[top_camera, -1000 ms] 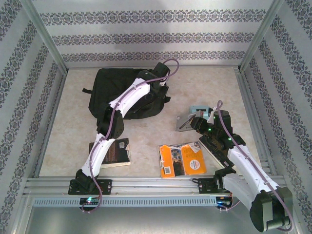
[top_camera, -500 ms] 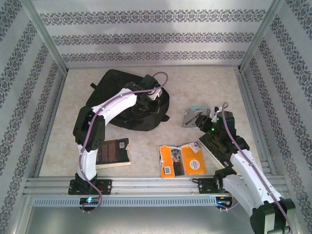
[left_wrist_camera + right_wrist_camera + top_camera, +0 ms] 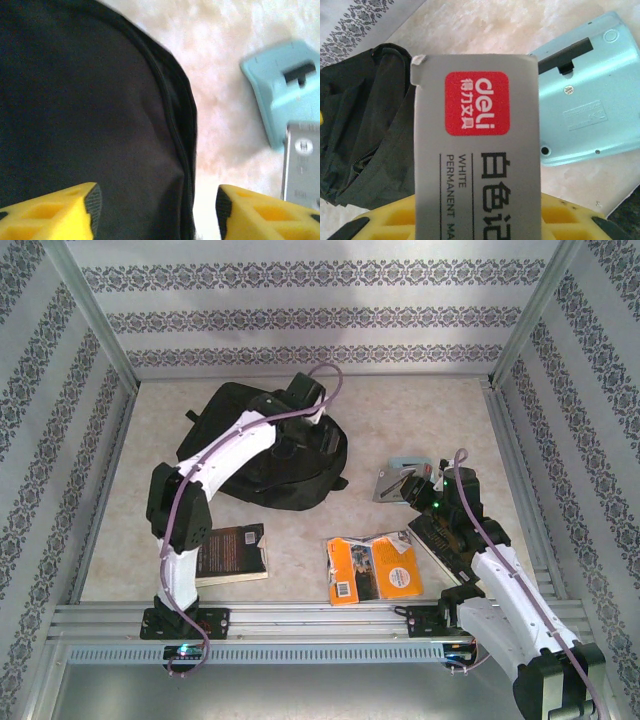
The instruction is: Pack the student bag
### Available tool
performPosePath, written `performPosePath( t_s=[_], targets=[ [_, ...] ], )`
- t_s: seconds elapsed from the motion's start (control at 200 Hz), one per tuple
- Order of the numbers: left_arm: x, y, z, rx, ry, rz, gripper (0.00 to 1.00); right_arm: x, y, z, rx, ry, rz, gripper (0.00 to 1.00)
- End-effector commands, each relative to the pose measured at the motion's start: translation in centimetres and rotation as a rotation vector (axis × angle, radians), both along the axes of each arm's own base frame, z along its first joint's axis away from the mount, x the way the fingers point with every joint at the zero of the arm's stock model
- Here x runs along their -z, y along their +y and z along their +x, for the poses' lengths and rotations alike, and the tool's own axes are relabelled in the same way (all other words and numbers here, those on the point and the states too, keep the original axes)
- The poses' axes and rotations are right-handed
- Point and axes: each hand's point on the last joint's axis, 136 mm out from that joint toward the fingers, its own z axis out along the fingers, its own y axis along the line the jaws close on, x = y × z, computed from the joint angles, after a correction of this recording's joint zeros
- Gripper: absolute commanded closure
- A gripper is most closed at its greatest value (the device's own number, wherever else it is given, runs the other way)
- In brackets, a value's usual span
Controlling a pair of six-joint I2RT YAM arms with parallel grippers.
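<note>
Inspecting the table [image 3: 420, 410]: the student bag [image 3: 255, 455] lies flat on it, black fabric, its zip seam running along the curved edge seen from the left wrist. All positions below are given from the bag.

Left gripper [image 3: 157, 210]: directly above the bag's right edge, yellow fingers set apart with nothing between them but the fabric below. Whether the pads touch the fabric cannot be told.

Right gripper [image 3: 477, 227]: to the right of the bag and clear of it, clamped across the width of a grey box [image 3: 477, 125], which is held tilted up off the table. The box face carries a red square with "deli" in white above small white Chinese characters. Below a thin rule it reads "WHITE" and "PERMANENT MA", the rest cut off by the frame edge, with large black Chinese characters alongside.

Pale blue plastic device [image 3: 585, 95]: just beyond the grey box on the side away from the bag, lying underside up, with a dark slot, screw recesses and an embossed plate too faint to read.

Orange book [image 3: 373, 568]: right of the bag and nearer the arm bases, well apart from it; a barcode panel shows, but the cover text is too small to read.

Dark-covered book [image 3: 232, 550]: on the bag's near side, close to the left arm; title illegible.
</note>
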Motion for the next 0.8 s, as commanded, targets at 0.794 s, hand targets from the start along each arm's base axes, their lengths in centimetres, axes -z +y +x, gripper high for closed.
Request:
performPosePath(
  t_s=[0.794],
  targets=[
    [4.5, -1.4, -4.4, 0.193, 0.183, 0.086, 0.46, 0.5, 0.3, 0.7, 0.004, 0.001, 0.029, 0.62]
  ],
)
